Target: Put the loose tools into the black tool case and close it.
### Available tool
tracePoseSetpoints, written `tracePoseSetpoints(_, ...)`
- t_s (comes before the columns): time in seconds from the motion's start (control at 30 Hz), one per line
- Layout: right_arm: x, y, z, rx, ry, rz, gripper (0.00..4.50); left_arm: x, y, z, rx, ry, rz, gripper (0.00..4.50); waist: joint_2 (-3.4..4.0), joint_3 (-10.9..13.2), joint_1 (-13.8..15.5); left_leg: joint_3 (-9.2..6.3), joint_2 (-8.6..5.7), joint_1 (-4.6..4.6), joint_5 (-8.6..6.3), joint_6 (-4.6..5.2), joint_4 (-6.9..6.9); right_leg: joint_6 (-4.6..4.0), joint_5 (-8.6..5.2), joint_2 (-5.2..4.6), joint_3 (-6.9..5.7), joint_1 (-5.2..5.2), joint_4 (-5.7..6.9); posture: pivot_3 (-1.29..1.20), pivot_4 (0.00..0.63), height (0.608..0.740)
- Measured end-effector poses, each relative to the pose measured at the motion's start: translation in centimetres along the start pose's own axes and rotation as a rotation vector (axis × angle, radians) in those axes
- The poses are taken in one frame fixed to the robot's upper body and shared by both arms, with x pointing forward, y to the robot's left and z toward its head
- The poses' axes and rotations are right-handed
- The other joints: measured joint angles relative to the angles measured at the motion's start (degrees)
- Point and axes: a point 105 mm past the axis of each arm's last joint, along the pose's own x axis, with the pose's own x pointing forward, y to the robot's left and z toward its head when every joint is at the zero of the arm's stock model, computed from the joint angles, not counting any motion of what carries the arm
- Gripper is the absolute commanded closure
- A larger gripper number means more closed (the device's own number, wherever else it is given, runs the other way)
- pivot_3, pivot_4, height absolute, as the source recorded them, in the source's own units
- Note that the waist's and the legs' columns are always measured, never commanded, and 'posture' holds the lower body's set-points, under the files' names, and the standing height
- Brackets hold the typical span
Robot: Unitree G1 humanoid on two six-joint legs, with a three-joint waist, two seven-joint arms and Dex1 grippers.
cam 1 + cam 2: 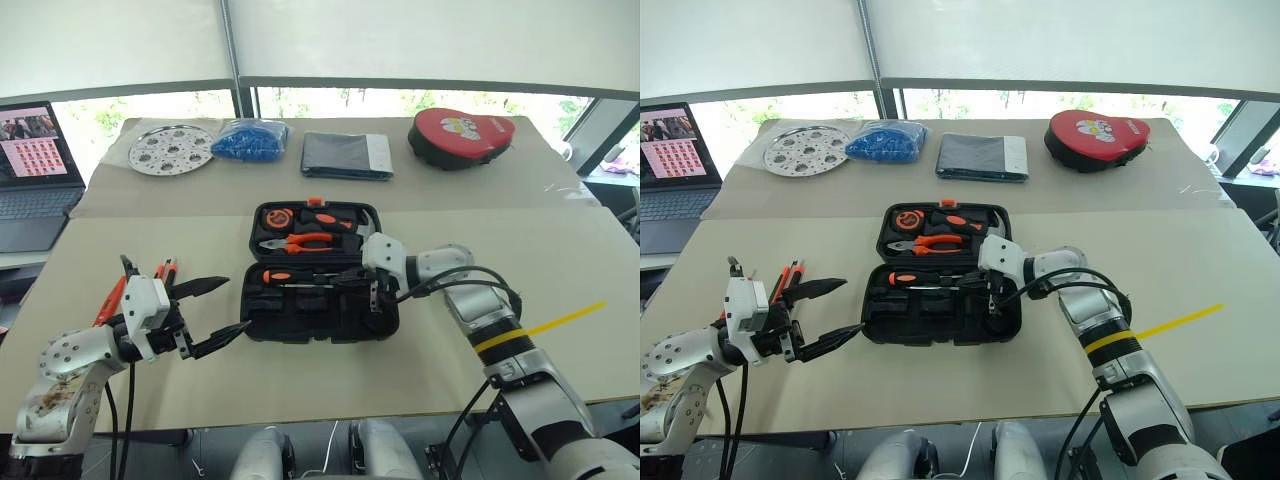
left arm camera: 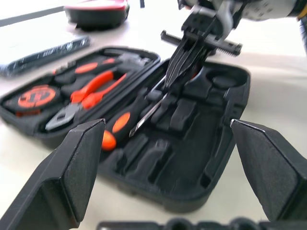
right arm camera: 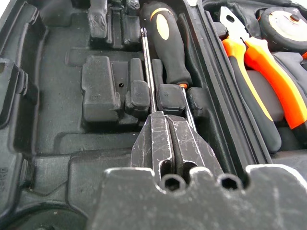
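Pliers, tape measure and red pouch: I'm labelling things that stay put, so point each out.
pliers [image 1: 305,241], left eye view, on the orange handles.
tape measure [image 1: 277,217], left eye view, on its round orange face.
red pouch [image 1: 460,132], left eye view, on its red top.

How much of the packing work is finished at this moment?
Done: one screwdriver lies in the open black tool case. In hand: the shut right claw sits over its shaft. Left: tools on the table beside the open left claw, then closing the case.
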Motion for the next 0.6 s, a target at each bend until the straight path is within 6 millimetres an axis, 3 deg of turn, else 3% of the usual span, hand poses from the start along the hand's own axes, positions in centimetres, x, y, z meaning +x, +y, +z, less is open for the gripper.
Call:
tracePoseSetpoints(0.1,-1.2,0.6,1.6,0.091,-0.172,-0.019,3.35,-2.7,1.0,-0.6,-0.043,0.008,0.171,0.00,0.04,0.0,0.1,-0.05,0.05,-0.11,0.04,-0.08,-0.06,-0.06,-0.04,-0.01,-0.03,-0.16,0.06,0.00,0.150,0.740)
tracePoseSetpoints(0.27,-8.8,0.3,1.9,0.063,-0.264,-0.180,1.58,-11.5,2.1,-3.2,-0.130,0.132,0.602,0.00,0.01,0.0,0.5,-0.07,-0.02,-0.08,-0.16,0.15,-0.10,-0.01,-0.08,-0.28,-0.20,0.01,-0.27,0.00,0.150,0.740)
tracePoseSetpoints(0.4,-10.8,3.1,1.3,0.055,-0.406,-0.201,0.20,-18.2,1.3,-5.5,-0.205,0.236,0.902,0.00,-0.03,0.1,0.6,-0.08,-0.03,-0.06,-0.52,0.66,-0.12,0.01,-0.07,-0.28,-0.25,0.08,-0.36,0.00,0.150,0.740)
tracePoseSetpoints(0.5,-12.3,4.2,0.1,0.106,-0.436,-0.248,0.05,-21.5,0.5,-6.6,-0.255,0.302,1.036,0.00,-0.05,0.1,0.9,-0.07,-0.05,-0.05,-0.53,0.67,-0.10,0.01,-0.08,-0.31,-0.24,0.09,-0.37,0.00,0.150,0.740)
tracePoseSetpoints(0.6,-12.6,4.6,0.5,0.058,-0.469,-0.261,0.05,-21.8,0.6,-7.1,-0.307,0.309,1.062,0.00,-0.07,0.1,1.1,-0.07,-0.04,-0.02,-0.51,0.65,-0.09,-0.29,-0.26,-0.28,-0.23,0.08,-0.35,0.00,0.150,0.740)
